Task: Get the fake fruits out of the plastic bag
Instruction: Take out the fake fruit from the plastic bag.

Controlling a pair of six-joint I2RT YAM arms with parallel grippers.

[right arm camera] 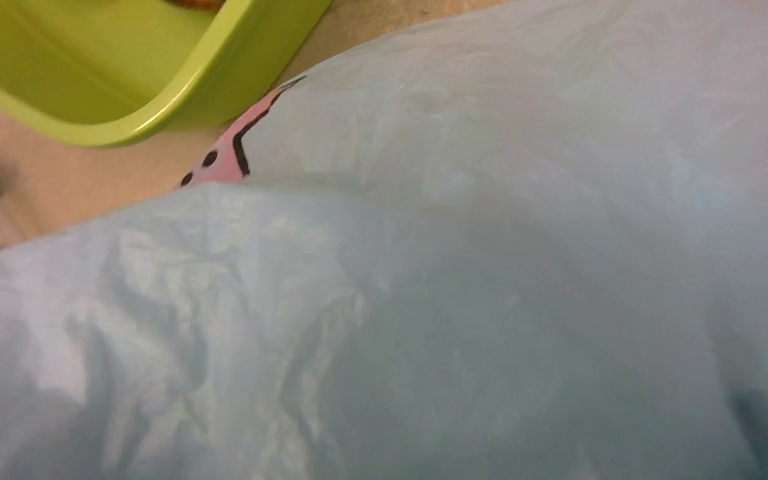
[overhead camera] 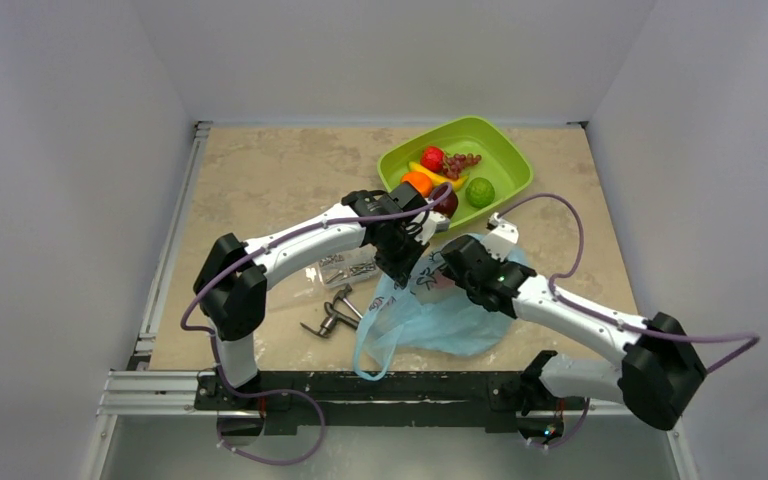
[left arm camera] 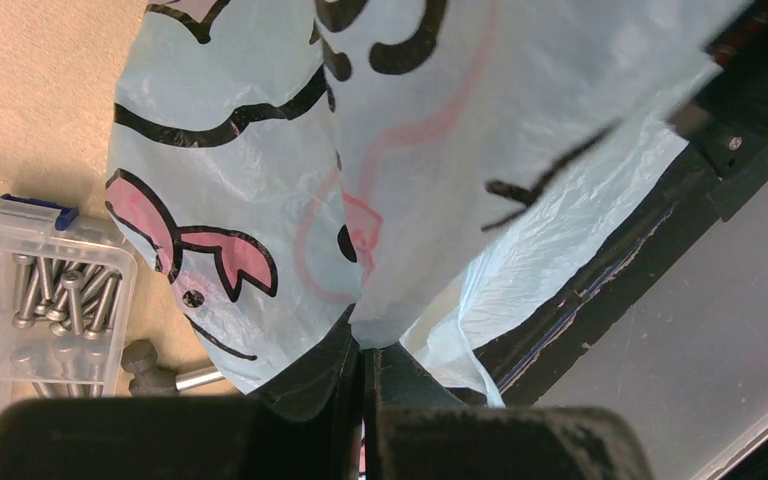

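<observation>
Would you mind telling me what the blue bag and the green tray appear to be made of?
The blue bag looks like thin plastic film: translucent, crinkled, printed. The green tray seems moulded plastic, judging by its smooth rounded rim.

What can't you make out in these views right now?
Fingers of the right gripper: right wrist view, plastic bag fills the frame; top view, its wrist covers them.
Anything left in the bag: all views, its film hides it.
The dark fruit in the green tray: top view, left arm partly covers it.
</observation>
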